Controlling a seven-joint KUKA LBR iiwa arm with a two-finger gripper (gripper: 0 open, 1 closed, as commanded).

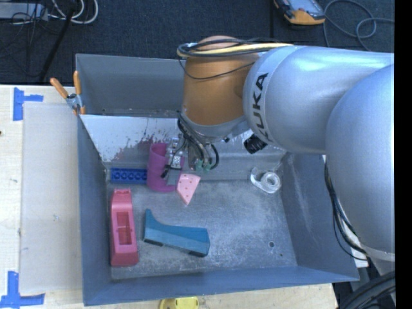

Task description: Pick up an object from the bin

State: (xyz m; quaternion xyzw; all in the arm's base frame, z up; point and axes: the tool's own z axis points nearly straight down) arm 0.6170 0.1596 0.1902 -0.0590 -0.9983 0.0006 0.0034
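Note:
My gripper hangs low near the back of the bin, below the arm's wrist. It is right beside the upper right edge of a magenta cup, which stands against the back wall; whether it touches the cup I cannot tell. A pale pink wedge with small holes lies just below the gripper, apart from it. A blue studded brick lies to the left of the cup.
A pink tape dispenser lies along the left wall. A blue curved block rests near the front. A clear tape roll sits at the back right. The arm's wrist covers the back middle of the bin.

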